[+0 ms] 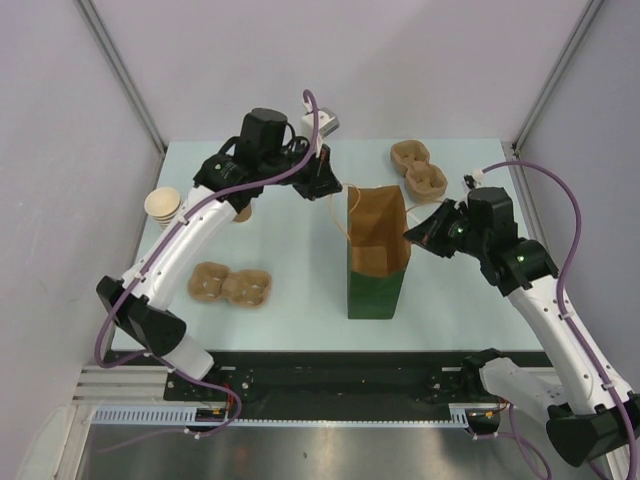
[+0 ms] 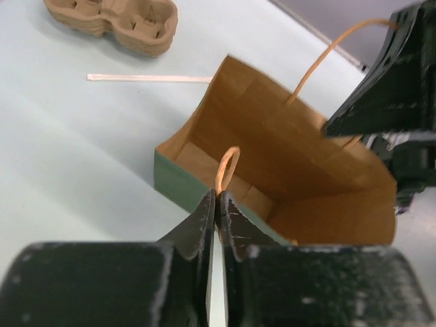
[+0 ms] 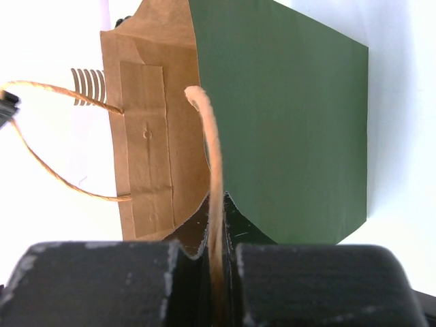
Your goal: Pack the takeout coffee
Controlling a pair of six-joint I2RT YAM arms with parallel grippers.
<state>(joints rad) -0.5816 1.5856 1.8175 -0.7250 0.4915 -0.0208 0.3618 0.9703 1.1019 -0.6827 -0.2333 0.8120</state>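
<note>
A green paper bag (image 1: pixel 376 262) with a brown inside stands open in the middle of the table. My left gripper (image 1: pixel 325 188) is shut on the bag's left twine handle (image 2: pixel 227 167), pinched between the fingertips (image 2: pixel 204 208) in the left wrist view. My right gripper (image 1: pixel 413 233) is shut on the right handle (image 3: pixel 212 157), beside the bag's green wall (image 3: pixel 286 122). The bag's inside (image 2: pixel 293 157) looks empty. The takeout coffee is mostly hidden; only a brown bit (image 1: pixel 241 212) shows under my left arm.
A stack of lidless pale cups (image 1: pixel 163 205) lies at the left edge. Moulded pulp cup carriers sit at the front left (image 1: pixel 230 285) and the back right (image 1: pixel 418 168). A thin white wrapped stick (image 2: pixel 146 78) lies beside the bag. A small white box (image 1: pixel 322 122) is part of my left arm.
</note>
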